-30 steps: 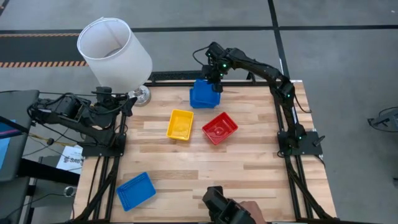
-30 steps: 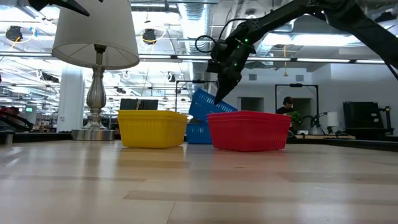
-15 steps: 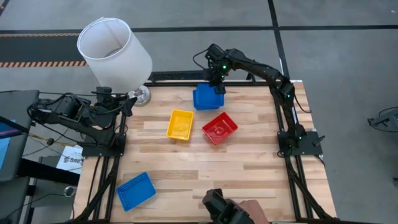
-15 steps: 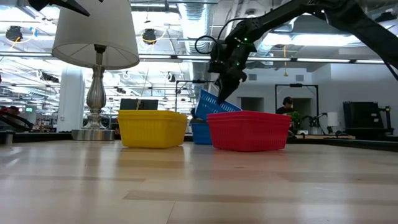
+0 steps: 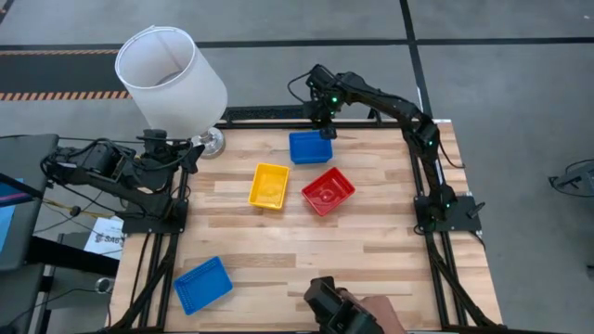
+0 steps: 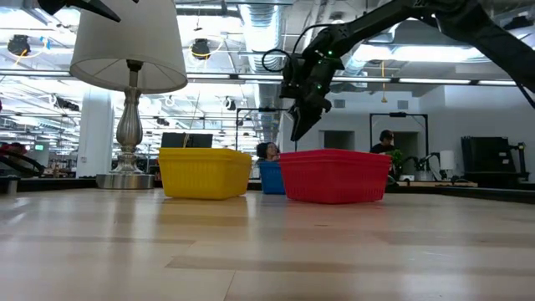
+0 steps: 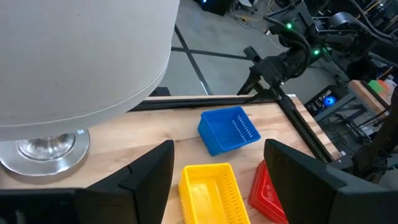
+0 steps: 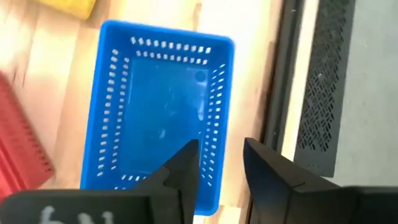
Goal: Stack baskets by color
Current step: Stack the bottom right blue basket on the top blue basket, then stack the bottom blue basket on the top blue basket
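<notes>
A blue basket (image 5: 310, 147) (image 8: 158, 149) sits level on the wooden table near its far edge. My right gripper (image 5: 325, 132) (image 6: 299, 132) hangs open just above the basket's far right end, clear of it in the low view. In the right wrist view its fingers stand to either side of one long wall. A yellow basket (image 5: 269, 186) and a red basket (image 5: 328, 191) rest on their bottoms mid-table. Another blue basket (image 5: 202, 284) lies at the near left corner. My left gripper (image 5: 193, 153) waits open at the table's left edge, by the lamp.
A lamp with a white lampshade (image 5: 170, 79) and a metal foot (image 7: 43, 146) stands at the far left corner. A black frame rail (image 8: 292, 93) runs along the far edge. A person's hand (image 5: 371, 311) holds a dark device at the near edge.
My right gripper has let go of the blue basket. The basket hung tilted below it with one end up. It has dropped level by the far edge, onto the table. The gripper has stayed above it, rolling slightly.
</notes>
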